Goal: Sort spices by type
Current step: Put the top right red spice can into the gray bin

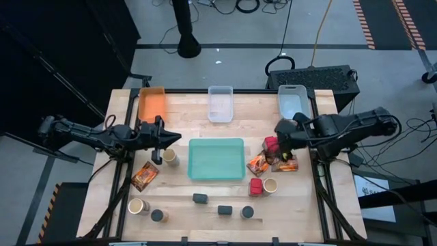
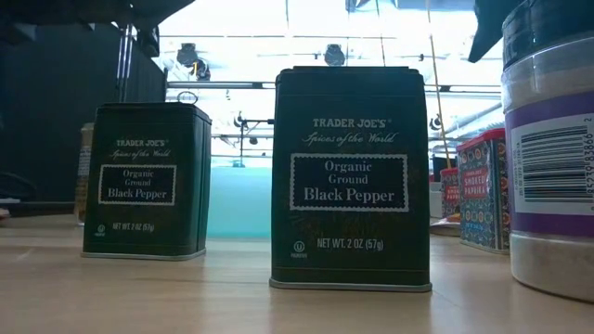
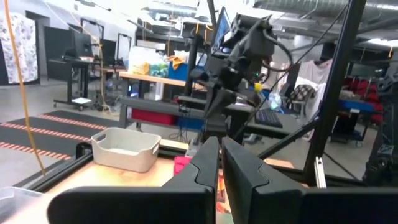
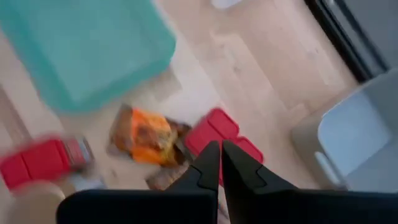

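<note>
1. The table (image 1: pixel 205 205) has bare wood between the teal tray (image 1: pixel 216 158) and the three bins at the far edge.
2. Spices sit around the tray: dark pepper tins (image 2: pixel 351 176) at the near edge, red boxes (image 4: pixel 219 134) and an orange packet (image 4: pixel 148 135) on the right.
3. The left gripper (image 1: pixel 176 139) is pinched together, holding nothing, above a tan jar (image 1: pixel 170 158).
4. The right gripper (image 4: pixel 220 163) is also pinched together, empty, over the red boxes.

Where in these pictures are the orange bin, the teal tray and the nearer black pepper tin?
orange bin (image 1: pixel 152 104), high view, on its floor.
teal tray (image 1: pixel 216 158), high view, on its bare middle.
nearer black pepper tin (image 2: pixel 351 178), low view, on its front label.
</note>
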`<state>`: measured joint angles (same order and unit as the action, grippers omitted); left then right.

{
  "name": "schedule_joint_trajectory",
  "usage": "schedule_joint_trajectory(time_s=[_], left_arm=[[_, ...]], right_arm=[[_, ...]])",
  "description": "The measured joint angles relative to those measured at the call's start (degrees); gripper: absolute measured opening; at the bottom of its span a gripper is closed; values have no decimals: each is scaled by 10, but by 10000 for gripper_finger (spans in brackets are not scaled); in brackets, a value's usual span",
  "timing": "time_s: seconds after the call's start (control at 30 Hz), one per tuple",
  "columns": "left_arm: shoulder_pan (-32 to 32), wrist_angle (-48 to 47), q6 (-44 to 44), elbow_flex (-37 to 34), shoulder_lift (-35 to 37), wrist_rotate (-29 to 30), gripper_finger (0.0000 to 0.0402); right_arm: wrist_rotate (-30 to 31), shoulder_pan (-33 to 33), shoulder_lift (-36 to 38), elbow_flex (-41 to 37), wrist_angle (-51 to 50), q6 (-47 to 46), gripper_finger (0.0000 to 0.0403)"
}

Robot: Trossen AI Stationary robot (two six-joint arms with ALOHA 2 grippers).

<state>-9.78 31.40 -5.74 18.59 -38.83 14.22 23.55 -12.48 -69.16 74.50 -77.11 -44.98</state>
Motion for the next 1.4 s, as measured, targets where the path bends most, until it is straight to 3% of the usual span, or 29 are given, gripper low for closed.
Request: schedule_joint_trajectory(time_s=[0.2,0.47,0.77,0.93,1.17,1.27,1.4], left_arm=[[0,-2,0,0,0,0,22],[0,-6,1,0,0,0,22],[0,-7,6,0,0,0,22],[0,-7,23,0,0,0,22],[0,-9,36,0,0,0,22],[0,-10,36,0,0,0,22],[0,-11,45,0,0,0,22]], right_arm=[[-85,56,-2,0,-27,-58,15],[-143,112,-2,0,-68,-84,80],[-169,182,-25,0,-71,-68,173],[-178,227,-60,-15,-66,-39,203],[-193,255,-80,-77,-13,-1,182],[-194,255,-80,-112,5,-8,140],[-194,255,-80,-158,22,-14,51]])
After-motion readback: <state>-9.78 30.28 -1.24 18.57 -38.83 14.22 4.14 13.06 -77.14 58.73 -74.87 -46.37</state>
